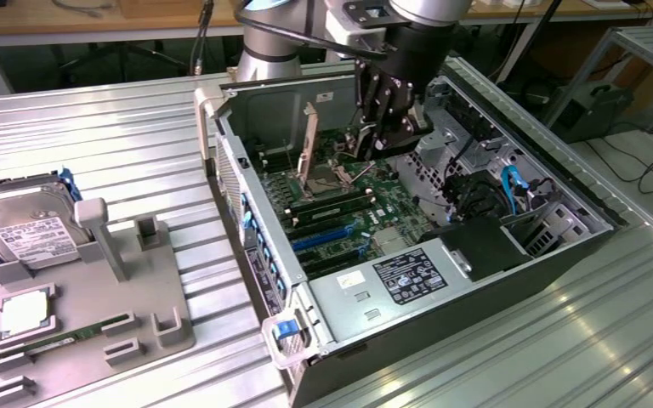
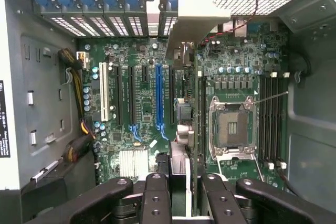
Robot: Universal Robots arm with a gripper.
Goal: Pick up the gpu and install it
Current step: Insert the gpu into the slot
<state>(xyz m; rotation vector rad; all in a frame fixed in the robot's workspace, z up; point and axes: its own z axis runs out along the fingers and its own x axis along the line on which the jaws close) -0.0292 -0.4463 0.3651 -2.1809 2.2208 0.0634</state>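
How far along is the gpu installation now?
Done: the gpu is picked up; the gripper is shut on it. In hand: it hangs edge-on inside the case, over the motherboard, beside the blue slot. Left: seating it; I cannot tell whether it has reached a slot yet.

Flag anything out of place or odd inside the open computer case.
The CPU socket is empty, and its thin retention lever sticks out slantwise across the memory slots. Otherwise nothing looks spilled or damaged; the gripper holds the gpu edge-on above the motherboard.
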